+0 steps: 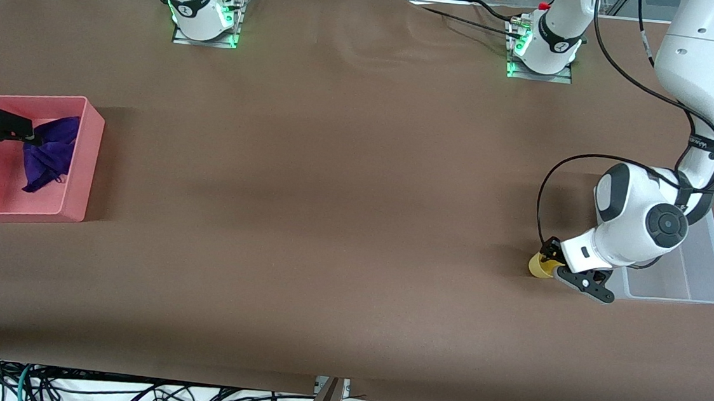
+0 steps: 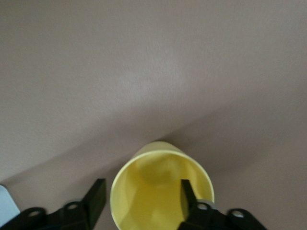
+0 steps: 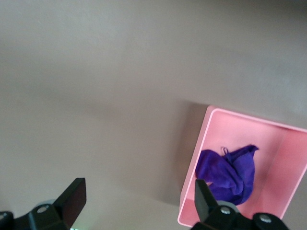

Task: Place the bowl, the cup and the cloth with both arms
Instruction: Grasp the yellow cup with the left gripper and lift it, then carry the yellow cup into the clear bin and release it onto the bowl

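Note:
The yellow cup (image 1: pixel 540 266) sits on the table beside the clear bin, toward the left arm's end. My left gripper (image 1: pixel 553 264) is low at the cup and open. In the left wrist view one finger (image 2: pixel 188 194) is inside the cup (image 2: pixel 153 201) and the other finger (image 2: pixel 97 194) is outside its wall. The left gripper's midpoint (image 2: pixel 142 189) lies over the cup's mouth. The purple cloth (image 1: pixel 48 151) lies crumpled in the pink bin (image 1: pixel 83 160). My right gripper (image 1: pixel 28 131) hangs over that bin, open and empty (image 3: pixel 139 191), with the cloth (image 3: pixel 228 172) below it. The green bowl is out of view.
A clear plastic bin (image 1: pixel 707 279) stands at the left arm's end, partly covered by the left arm. The pink bin (image 3: pixel 288 158) stands at the right arm's end. The brown table (image 1: pixel 332 192) stretches between them.

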`<state>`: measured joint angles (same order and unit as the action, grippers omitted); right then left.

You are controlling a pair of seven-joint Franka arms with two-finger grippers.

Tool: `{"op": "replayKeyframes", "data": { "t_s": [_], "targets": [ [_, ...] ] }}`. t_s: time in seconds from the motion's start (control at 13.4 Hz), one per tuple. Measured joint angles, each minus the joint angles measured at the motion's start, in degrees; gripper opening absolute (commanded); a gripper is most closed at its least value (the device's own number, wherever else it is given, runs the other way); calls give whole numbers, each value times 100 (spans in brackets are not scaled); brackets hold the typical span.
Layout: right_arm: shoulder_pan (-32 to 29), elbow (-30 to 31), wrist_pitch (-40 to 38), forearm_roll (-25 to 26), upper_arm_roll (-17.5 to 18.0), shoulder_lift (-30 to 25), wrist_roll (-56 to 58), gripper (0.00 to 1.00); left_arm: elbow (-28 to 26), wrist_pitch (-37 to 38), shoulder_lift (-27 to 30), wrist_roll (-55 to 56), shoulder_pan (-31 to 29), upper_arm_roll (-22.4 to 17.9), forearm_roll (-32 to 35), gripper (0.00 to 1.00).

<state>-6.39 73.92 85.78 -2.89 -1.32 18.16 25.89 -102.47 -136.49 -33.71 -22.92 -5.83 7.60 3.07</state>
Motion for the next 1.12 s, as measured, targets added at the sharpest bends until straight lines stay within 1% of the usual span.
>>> {"op": "replayKeyframes", "data": {
  "t_s": [0.3,0.37,0.52,0.67,0.89,0.97,1.12],
  "targets": [
    [8,-102,14,18,68,-277,0,100,-30,-62,27,-279,-56,-66,0,0],
    [66,-102,10,135,83,-304,-48,100,-13,-68,90,-335,-68,-69,0,0],
    [273,-100,-92,436,134,-308,-656,100,31,113,326,-422,-83,-69,1,0],
    [380,-100,-308,499,200,-309,-1236,100,143,815,652,-443,-123,-72,1,0],
    [385,-100,-456,514,202,-305,-1366,100,255,2119,1228,-786,-385,-124,7,0],
    [378,-100,-515,517,197,-305,-1371,100,253,2386,1376,-1130,-474,-277,13,0],
    [369,-94,-625,518,184,-311,-1371,100,248,2513,1494,-2213,-598,-833,15,0]
  ]
}}
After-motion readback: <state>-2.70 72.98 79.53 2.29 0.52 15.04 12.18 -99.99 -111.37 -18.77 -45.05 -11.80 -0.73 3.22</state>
